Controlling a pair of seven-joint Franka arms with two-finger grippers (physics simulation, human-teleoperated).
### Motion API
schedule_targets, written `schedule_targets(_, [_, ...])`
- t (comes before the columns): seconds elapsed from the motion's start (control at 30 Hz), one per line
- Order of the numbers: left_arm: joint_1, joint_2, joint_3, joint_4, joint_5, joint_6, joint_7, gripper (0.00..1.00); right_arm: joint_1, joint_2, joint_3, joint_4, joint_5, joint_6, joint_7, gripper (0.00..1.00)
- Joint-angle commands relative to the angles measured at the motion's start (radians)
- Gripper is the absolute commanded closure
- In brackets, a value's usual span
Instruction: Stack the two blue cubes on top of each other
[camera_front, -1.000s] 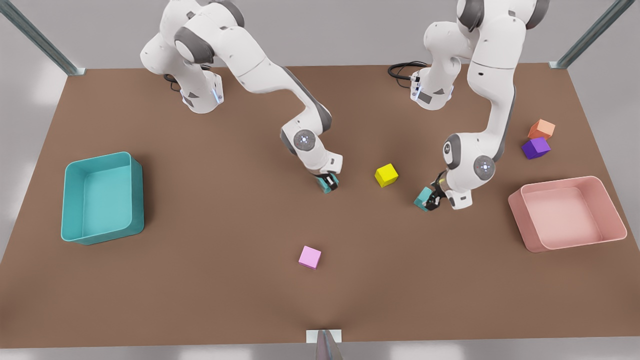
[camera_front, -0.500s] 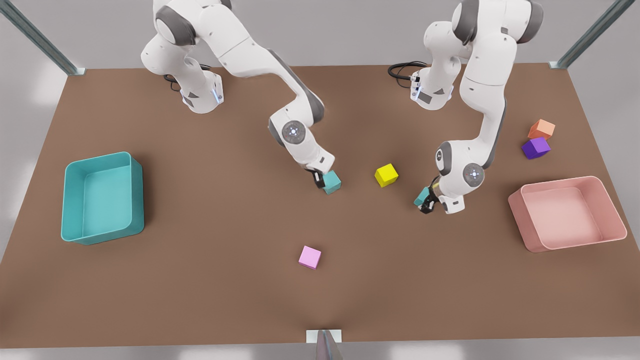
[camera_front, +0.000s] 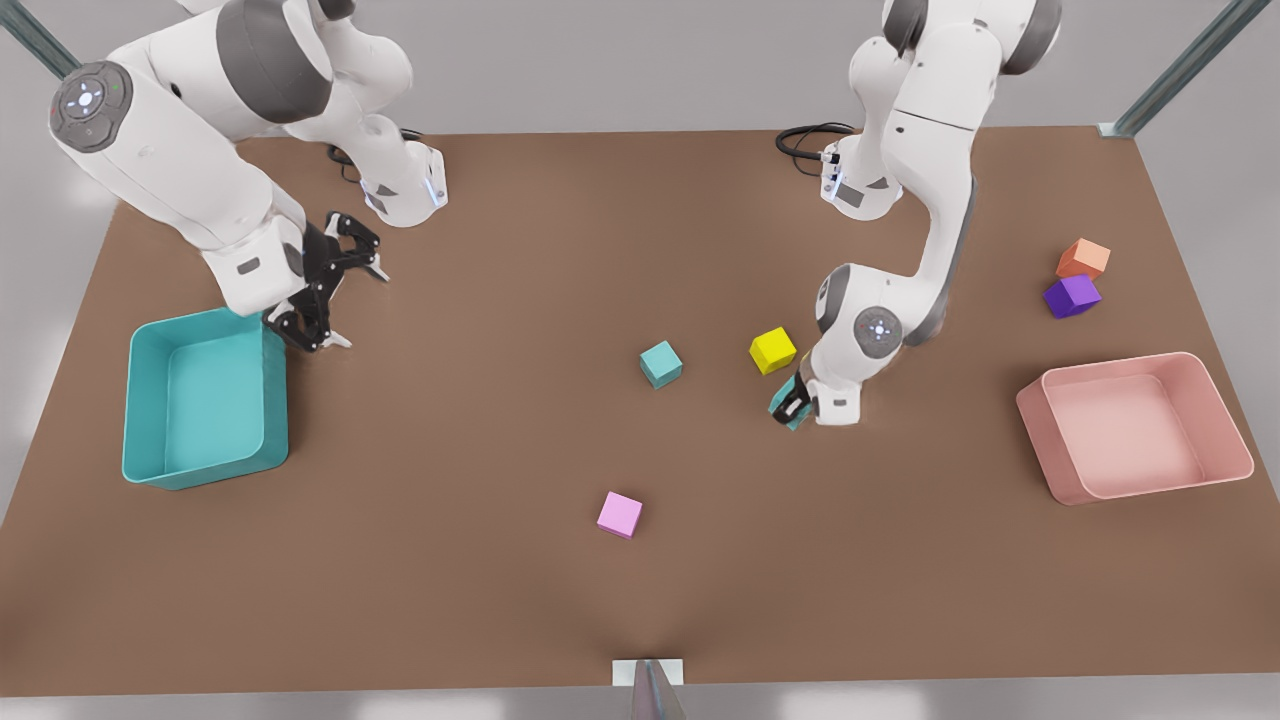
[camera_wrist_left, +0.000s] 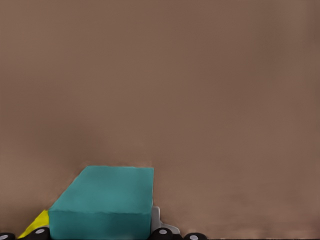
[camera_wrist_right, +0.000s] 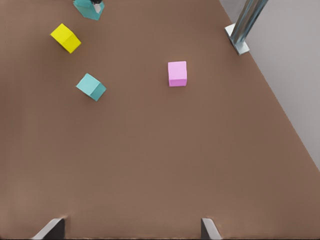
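I'm carrying one blue cube (camera_front: 790, 410) clamped in left gripper (camera_front: 793, 404); right gripper (camera_front: 330, 280) is waiting, fingers spread; other blue cube (camera_front: 661, 363) unstacked

My table (camera_front: 480, 560) is plain brown. Two small cubes are teal, one loose (camera_front: 661, 363) and one in my left gripper (camera_front: 790, 408). The other cubes are yellow (camera_front: 773, 350), pink (camera_front: 620, 514), purple (camera_front: 1071, 295) and orange (camera_front: 1084, 258). One bin (camera_front: 140, 400) is teal, the other (camera_front: 1070, 470) pale pink. My arms are white with grey joints.
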Motion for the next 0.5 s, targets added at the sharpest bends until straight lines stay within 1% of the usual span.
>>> schedule_targets(0.0, [-0.089,0.008,-0.003,0.039,0.028,-0.168,-0.042,0.54,-0.106,-0.092,0.133,-0.103,-0.133,-0.142,0.867,0.00])
schedule_targets(0.07, [-0.167,0.048,-0.003,0.091,0.025,-0.169,-0.070,0.54,-0.109,-0.088,0.135,-0.103,-0.139,-0.141,0.867,0.00])
schedule_targets(0.13, [-0.176,0.060,-0.035,0.104,0.023,-0.169,-0.085,0.54,-0.110,-0.092,0.135,-0.103,-0.159,-0.138,0.867,0.00])
schedule_targets(0.3, [-0.184,0.095,-0.046,0.166,0.019,-0.169,-0.138,0.54,-0.135,-0.114,0.136,-0.131,-0.181,-0.139,0.875,0.00])
schedule_targets(0.37, [-0.188,0.098,-0.081,0.166,0.017,-0.169,-0.176,0.54,-0.135,-0.112,0.136,-0.131,-0.179,-0.139,0.873,0.00])
schedule_targets(0.47, [-0.210,0.108,-0.096,0.166,0.017,-0.169,-0.211,0.54,-0.135,-0.111,0.138,-0.133,-0.178,-0.139,0.873,0.00])
